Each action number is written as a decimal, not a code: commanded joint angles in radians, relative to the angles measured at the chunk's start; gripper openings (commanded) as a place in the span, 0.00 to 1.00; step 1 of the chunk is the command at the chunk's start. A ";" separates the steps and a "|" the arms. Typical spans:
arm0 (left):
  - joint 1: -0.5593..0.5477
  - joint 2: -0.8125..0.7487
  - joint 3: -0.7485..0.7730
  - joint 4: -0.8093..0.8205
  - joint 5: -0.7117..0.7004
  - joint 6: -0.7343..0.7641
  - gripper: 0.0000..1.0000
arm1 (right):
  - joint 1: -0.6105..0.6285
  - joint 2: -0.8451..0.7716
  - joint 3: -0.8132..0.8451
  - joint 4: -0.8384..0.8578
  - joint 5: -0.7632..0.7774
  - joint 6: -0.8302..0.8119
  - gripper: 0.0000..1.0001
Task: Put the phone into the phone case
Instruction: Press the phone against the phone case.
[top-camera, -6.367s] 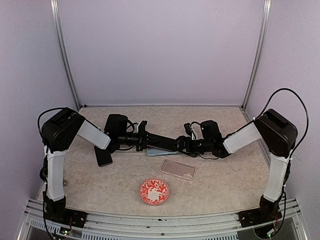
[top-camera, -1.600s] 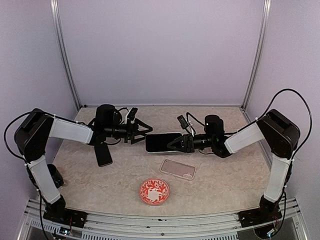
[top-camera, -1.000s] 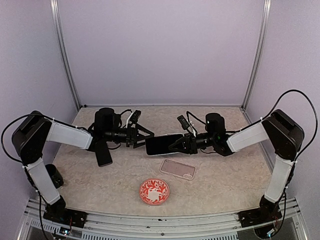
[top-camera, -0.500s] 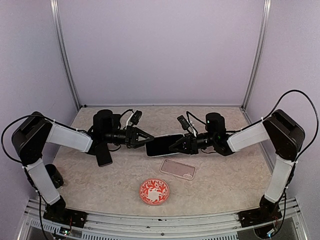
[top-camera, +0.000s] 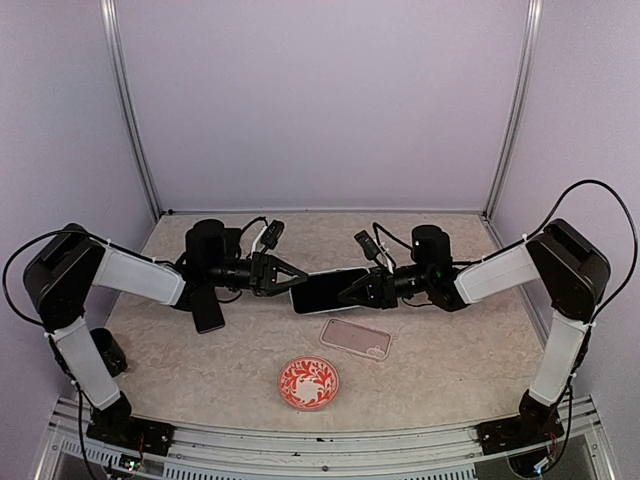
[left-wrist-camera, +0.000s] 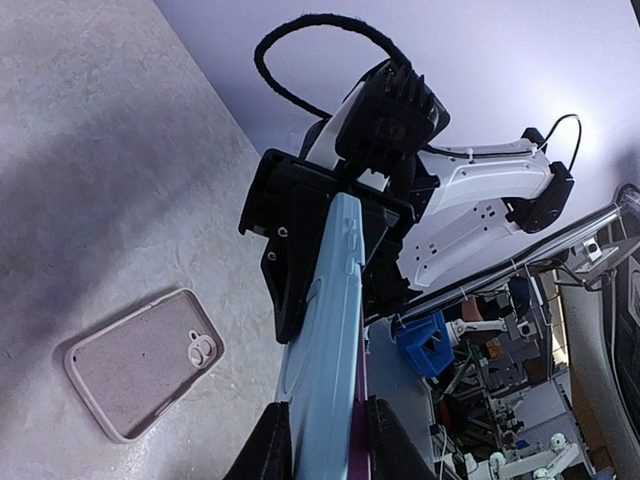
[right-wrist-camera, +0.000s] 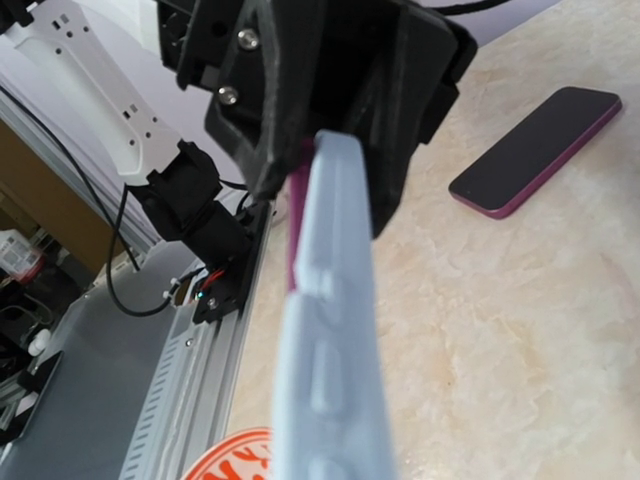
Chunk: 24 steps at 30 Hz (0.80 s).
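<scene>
Two grippers clamp one phone (top-camera: 322, 289) clear of the table, its long axis running 9 to 3 o'clock. The left gripper (top-camera: 289, 284) is closed on the 9 o'clock end, the right gripper (top-camera: 348, 292) on the 3 o'clock end. The empty case (top-camera: 355, 338) lies flat at 5 o'clock below, nearer the right gripper.

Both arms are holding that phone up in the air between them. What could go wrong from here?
1. The phone is pinched only at its two ends, by the left fingers and the right fingers, above the table. If either grip slips, it may drop or swing down.
2. If the arms pull or twist unevenly, it could be wrenched loose.
3. The pink case and red plate lie nearby; a falling phone might knock them.
</scene>
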 joint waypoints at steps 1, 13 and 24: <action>-0.014 -0.038 0.019 -0.100 -0.071 0.063 0.00 | -0.008 -0.036 0.031 0.019 0.023 -0.014 0.04; -0.022 -0.103 0.075 -0.386 -0.188 0.276 0.00 | -0.016 -0.030 0.048 0.068 -0.088 0.079 0.40; -0.021 -0.110 0.078 -0.401 -0.189 0.291 0.00 | -0.038 0.032 0.017 0.395 -0.161 0.353 0.05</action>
